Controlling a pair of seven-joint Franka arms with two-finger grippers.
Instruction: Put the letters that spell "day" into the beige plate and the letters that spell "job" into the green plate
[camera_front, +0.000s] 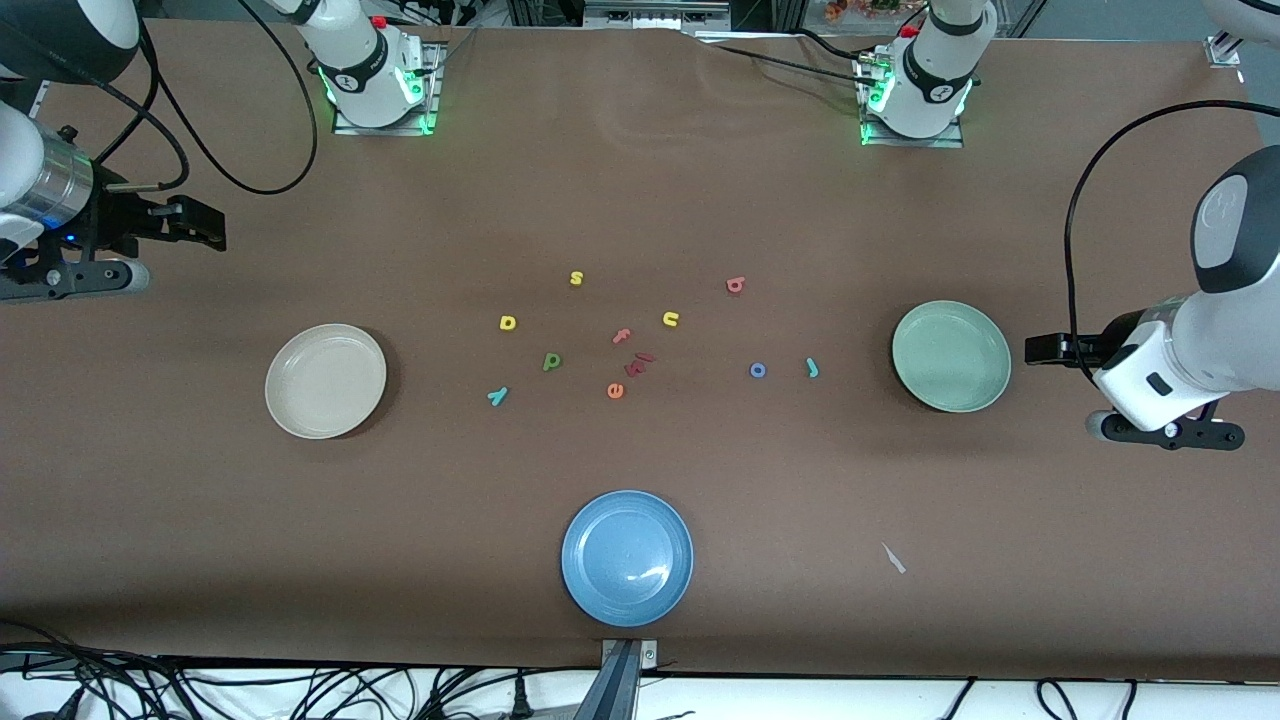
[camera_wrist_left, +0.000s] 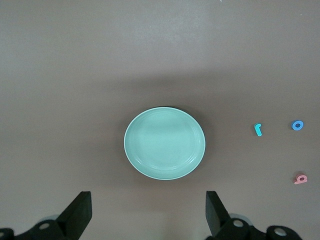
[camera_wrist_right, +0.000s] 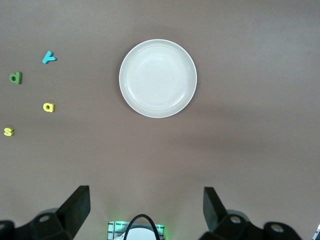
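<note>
No letter sits in a plate yet, so the task appears to be at its very start. Both arms wait at the ends of the table. The left gripper (camera_wrist_left: 147, 215) hangs over the table's end by the green plate (camera_front: 951, 356), jaws spread wide and empty. The right gripper (camera_wrist_right: 146, 212) hangs over the other end, also wide open and holding nothing.

The beige plate (camera_front: 326, 380) lies toward the right arm's end, the green one toward the left arm's end, both empty.

The letters lie scattered mid-table between them. For "day": the yellow "a" (camera_front: 507, 322), the green "d (camera_front: 552, 361)" just nearer the front camera, and the teal "y" (camera_front: 497, 396) nearer still. For "job": the teal "j" (camera_front: 812, 368) near the green plate, the blue "o" (camera_front: 758, 370) beside it, and the pinkish-red "b" (camera_front: 736, 285) farther from the camera.

The likely next move is a descent onto one small flat letter, which calls for narrow, precise finger placement.

The table wears a plain brown covering, slightly rippled near the edge where the bases stand. A blue plate (camera_front: 627, 557) rests near the camera-side edge, with a white scrap (camera_front: 893, 558) toward the left arm's end. Cables trail along that edge.
</note>
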